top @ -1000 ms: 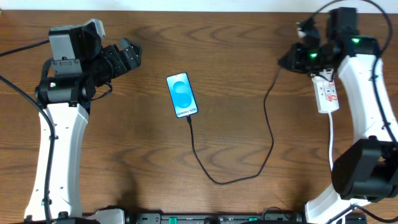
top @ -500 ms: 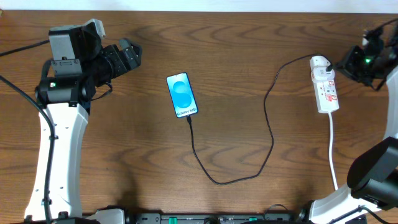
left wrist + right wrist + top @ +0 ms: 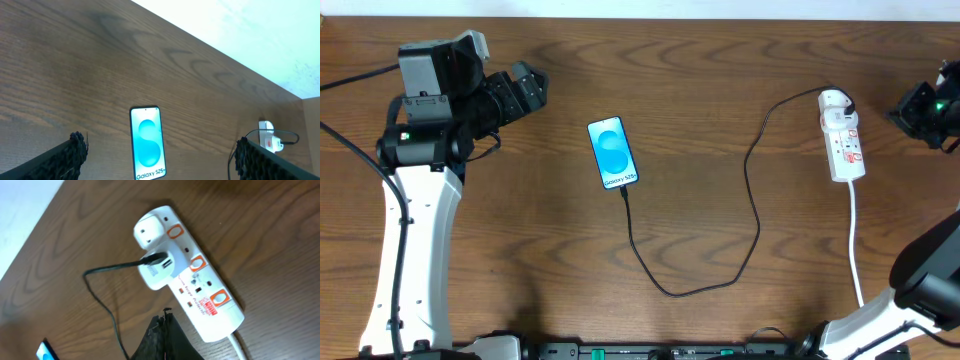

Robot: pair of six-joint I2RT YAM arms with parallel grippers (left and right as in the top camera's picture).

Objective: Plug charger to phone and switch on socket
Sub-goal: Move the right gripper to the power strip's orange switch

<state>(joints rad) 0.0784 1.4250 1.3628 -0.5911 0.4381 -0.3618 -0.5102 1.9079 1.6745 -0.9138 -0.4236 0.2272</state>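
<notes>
The phone (image 3: 613,153) lay screen-up at mid-bench (image 3: 720,80), with the charger (image 3: 756,215) tip at its lower edge. The charger ran to an adapter (image 3: 159,270) on the socket (image 3: 843,148), far right. The left jaws stood open. The right jaws were closed and empty, near the socket.

I read "Galaxy S25+" at the bottom of the phone (image 3: 146,143) screen; the socket (image 3: 200,287) has red print too small to read.
</notes>
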